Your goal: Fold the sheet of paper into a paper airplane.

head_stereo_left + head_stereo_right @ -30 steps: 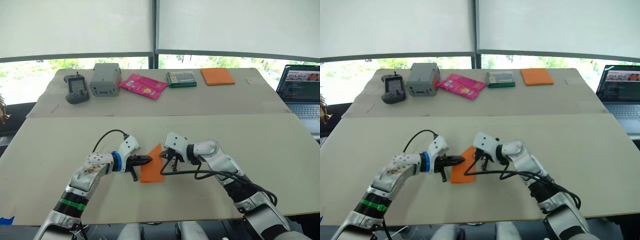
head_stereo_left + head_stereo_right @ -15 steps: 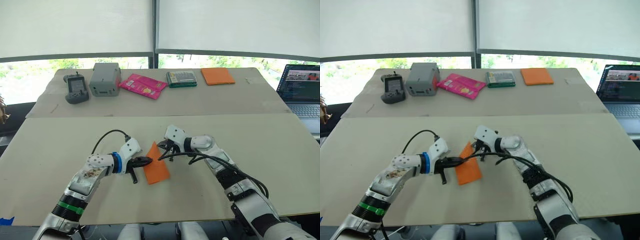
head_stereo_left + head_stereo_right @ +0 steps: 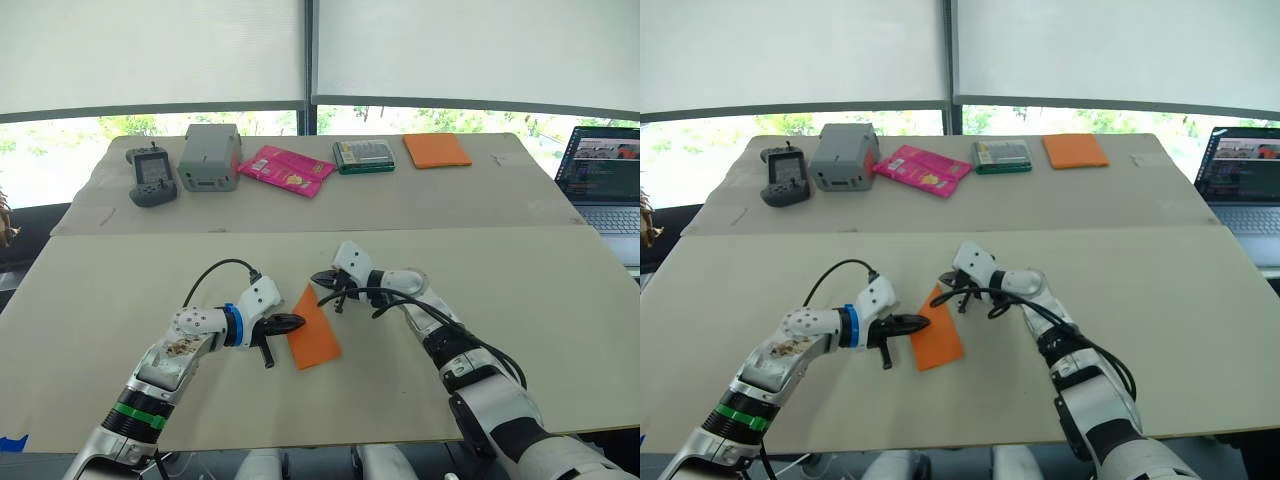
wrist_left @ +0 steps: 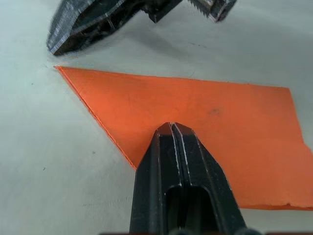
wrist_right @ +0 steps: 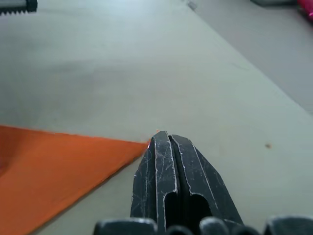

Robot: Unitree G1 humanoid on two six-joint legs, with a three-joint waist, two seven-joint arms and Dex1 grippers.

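Right now the sheet of paper lies flat on the table, folded into a slanted shape with one sharp corner, and it sits between the two grippers. The left gripper has its black fingers pressed together, nothing between them, and their tips rest on the edge of the paper nearest that arm; from the left wrist view the closed tips sit over the orange surface just inside its long slanted edge. The right gripper also has its fingers squeezed tight with nothing pinched, and it hangs just beyond the pointed corner of the paper; in the right wrist view that corner ends right at the fingertips, though I cannot tell if they touch it.

Well beyond both grippers, along the far side of the table, stand a handheld controller, a grey box, a pink packet, a green-edged box and an orange pad. Off past the right arm, a laptop sits open at the table's edge.
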